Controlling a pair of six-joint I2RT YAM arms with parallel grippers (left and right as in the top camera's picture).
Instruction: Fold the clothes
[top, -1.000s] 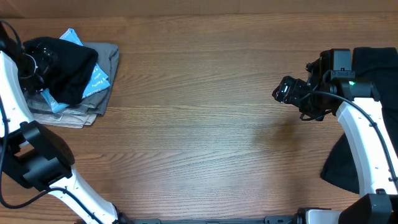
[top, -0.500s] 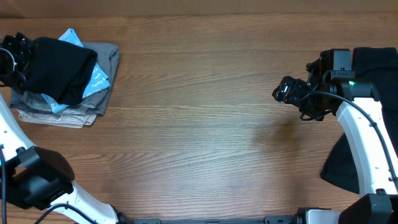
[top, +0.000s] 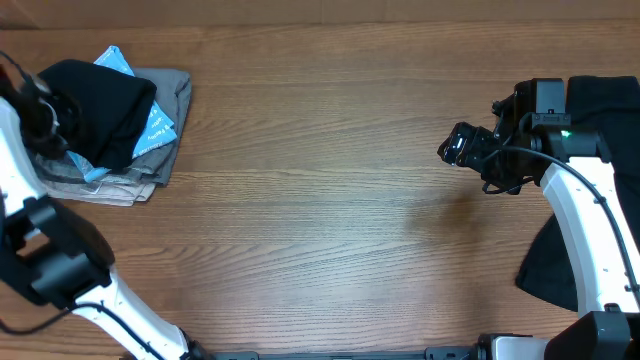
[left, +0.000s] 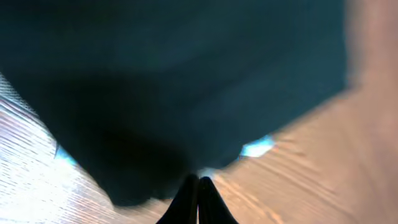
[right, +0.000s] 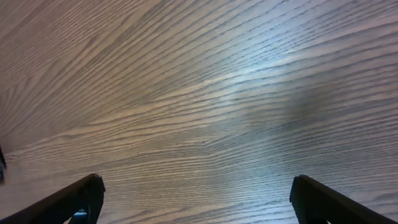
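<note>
At ten o'clock on the table (top: 320, 200), the left gripper (left: 198, 183) is shut and empty in the air above the black T-shirt (top: 105, 110) atop the pile (top: 150, 172); the right gripper (top: 455, 147) hangs spread wide at three o'clock.

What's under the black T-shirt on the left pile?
Under the soft black T-shirt lie a light-blue printed garment, a folded grey garment and a beige garment. Their covered parts and anything else beneath are hidden.

Wood-grain table (top: 320, 200), folded beige garments (top: 105, 187) at left, black cloth (top: 545, 270), probably T-shirts, at right edge
</note>
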